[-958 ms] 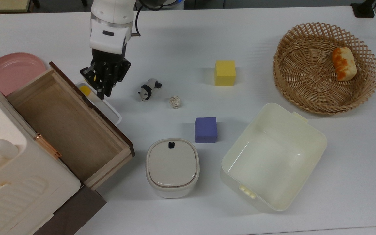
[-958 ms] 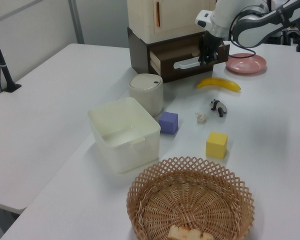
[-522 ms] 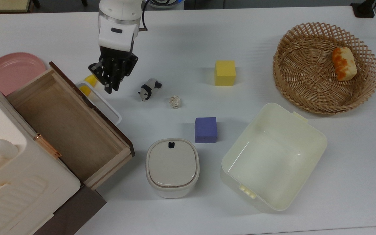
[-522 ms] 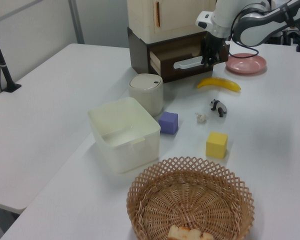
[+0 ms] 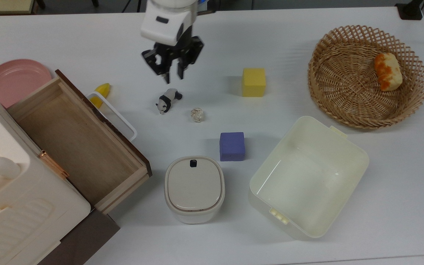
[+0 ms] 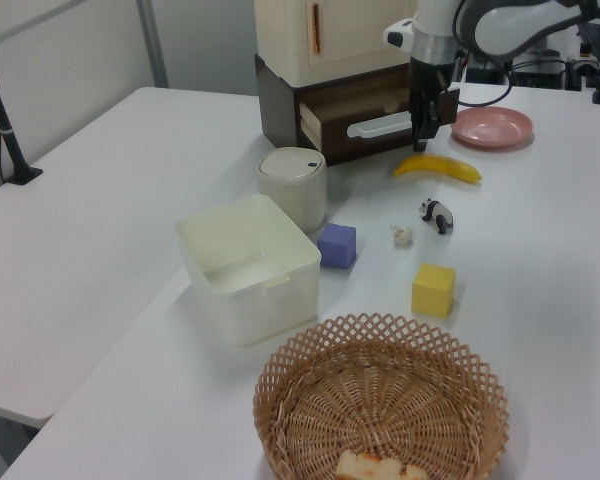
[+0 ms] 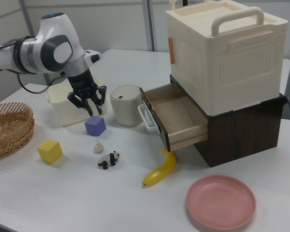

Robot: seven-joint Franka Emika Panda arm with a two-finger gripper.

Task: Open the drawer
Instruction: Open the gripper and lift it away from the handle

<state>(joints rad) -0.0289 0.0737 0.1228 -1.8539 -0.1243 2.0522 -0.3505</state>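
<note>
The drawer [image 5: 76, 143] stands pulled far out of the cream cabinet [image 5: 13, 206], showing its bare light-wood floor. Its dark brown front panel [image 5: 103, 121] carries a white loop handle [image 5: 114, 117]. In the right view the drawer [image 7: 176, 116] juts toward the table's middle, its handle [image 7: 147, 118] free. My gripper [image 5: 172, 76] hangs open and empty above the table, well to the top view's right of the handle, just beyond a toy panda [image 5: 168, 100]. In the left view my gripper [image 6: 421, 135] points down beside the drawer front [image 6: 365, 115].
A banana [image 5: 101, 92] lies by the drawer's far corner, near a pink plate [image 5: 15, 79]. A crumpled ball [image 5: 197, 115], yellow cube [image 5: 254, 82] and purple cube [image 5: 232, 146] dot the middle. The lidded bin [image 5: 194, 188] stands near the top view's bottom middle, the cream tub [image 5: 307, 176] and wicker basket [image 5: 368, 75] nearer its right.
My gripper left the drawer handle and travelled to the top view's right and upward, turning as it went. The drawer stayed pulled out.
</note>
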